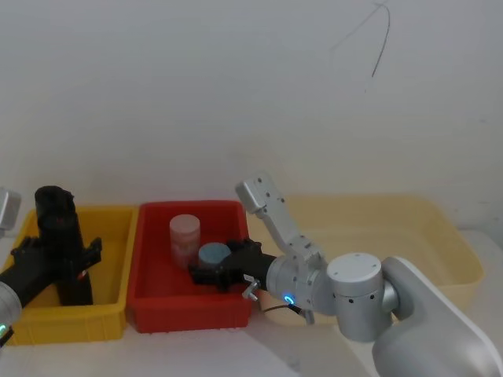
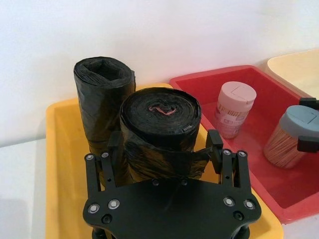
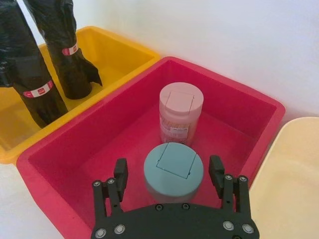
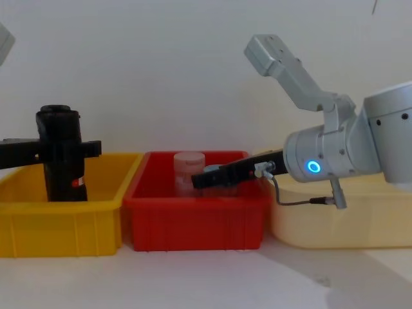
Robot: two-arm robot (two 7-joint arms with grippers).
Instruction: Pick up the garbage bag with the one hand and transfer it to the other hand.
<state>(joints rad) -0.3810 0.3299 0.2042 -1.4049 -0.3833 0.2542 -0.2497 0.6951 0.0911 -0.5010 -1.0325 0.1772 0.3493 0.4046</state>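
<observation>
The left pincer (image 2: 164, 149) is open around the garbage bag (image 2: 162, 129), not yet lifted from the yellow bin (image 2: 60, 164). The right pincer (image 3: 169, 174) is spread around a blue-lidded jar (image 3: 173, 167).

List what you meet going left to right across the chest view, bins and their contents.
yellow bin with the garbage bag between the open fingers of the left gripper → red bin with a pink-lidded jar and the right gripper → cream bin
</observation>
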